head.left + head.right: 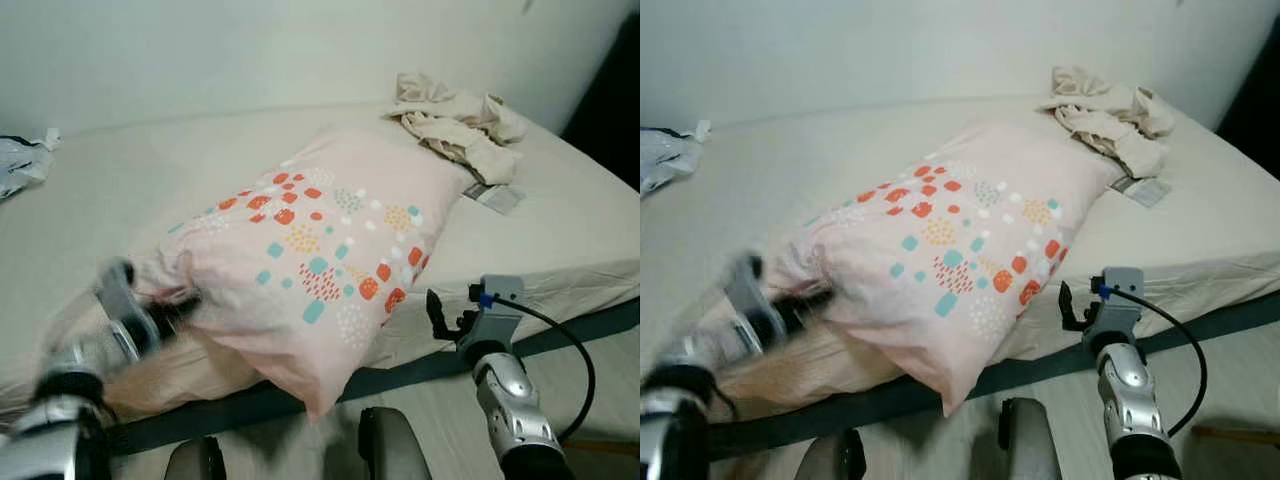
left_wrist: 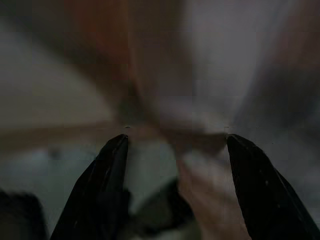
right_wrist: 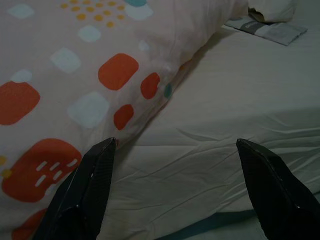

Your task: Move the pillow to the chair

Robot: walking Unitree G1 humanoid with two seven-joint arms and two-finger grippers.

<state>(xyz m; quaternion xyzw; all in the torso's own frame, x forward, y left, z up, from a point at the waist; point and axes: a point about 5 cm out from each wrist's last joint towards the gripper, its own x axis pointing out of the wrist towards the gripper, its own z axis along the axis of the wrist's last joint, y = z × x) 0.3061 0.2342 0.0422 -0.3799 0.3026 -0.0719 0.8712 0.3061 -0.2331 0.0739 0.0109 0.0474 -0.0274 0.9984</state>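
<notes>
Pillow on bed, both grippers at its edge

One pillow lies diagonally on the bed, one corner over the near edge. My left gripper presses into its near-left end, blurred; left wrist view shows fingers apart around pink fabric. Right gripper spread wide, empty, beside the pillow's right edge. One clothes heap, one leaflet, print unreadable.

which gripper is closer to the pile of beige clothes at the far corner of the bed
Right. The right gripper hangs at the bed's near edge beside the pillow, on the beige clothes' side. The left gripper is at the pillow's opposite end.
</notes>
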